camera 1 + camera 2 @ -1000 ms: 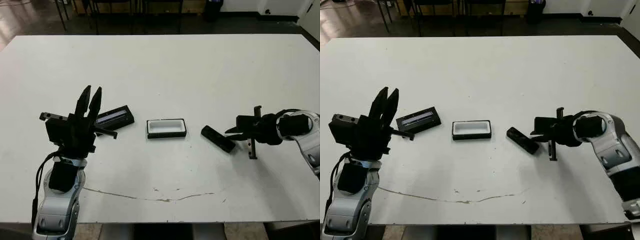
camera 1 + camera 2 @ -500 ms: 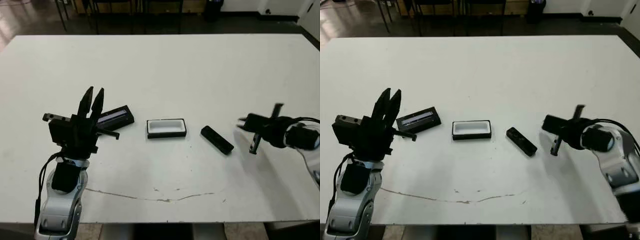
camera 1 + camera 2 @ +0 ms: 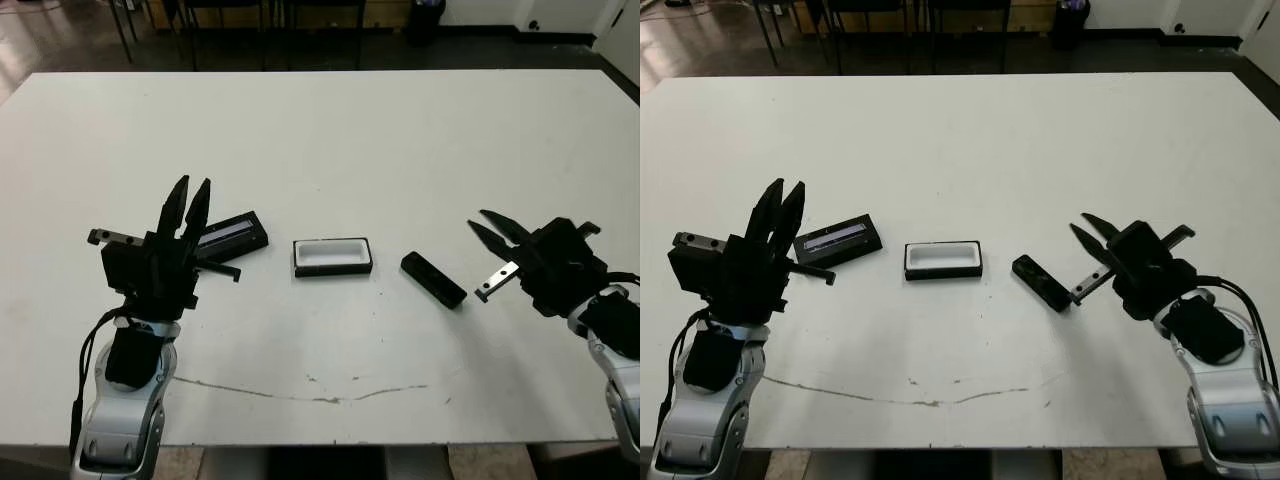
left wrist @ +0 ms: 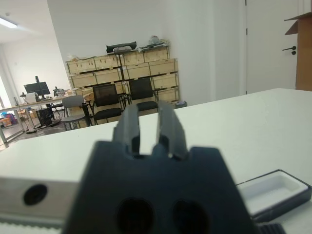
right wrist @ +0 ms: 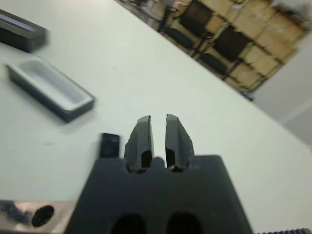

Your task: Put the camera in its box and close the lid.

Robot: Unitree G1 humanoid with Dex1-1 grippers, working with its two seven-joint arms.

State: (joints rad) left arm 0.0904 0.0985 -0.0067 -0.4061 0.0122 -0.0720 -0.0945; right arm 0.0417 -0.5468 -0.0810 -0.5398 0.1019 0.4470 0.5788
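2 grippers (image 3: 188, 196) (image 3: 491, 228) off camera (image 3: 434, 279), box (image 3: 333, 256), lid (image 3: 232, 232).

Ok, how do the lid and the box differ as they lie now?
The lid is a flat black slab with a pale strip along its top face; the box is an open tray with black walls and white lining. The lid lies slanted by the left gripper; the box sits square at the centre. Both are about the same size, on the table, untouched.

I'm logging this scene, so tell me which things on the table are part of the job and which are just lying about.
For the job:
camera
box
lid

Lying about:
nothing else on the table; only chairs and crates in the room beyond
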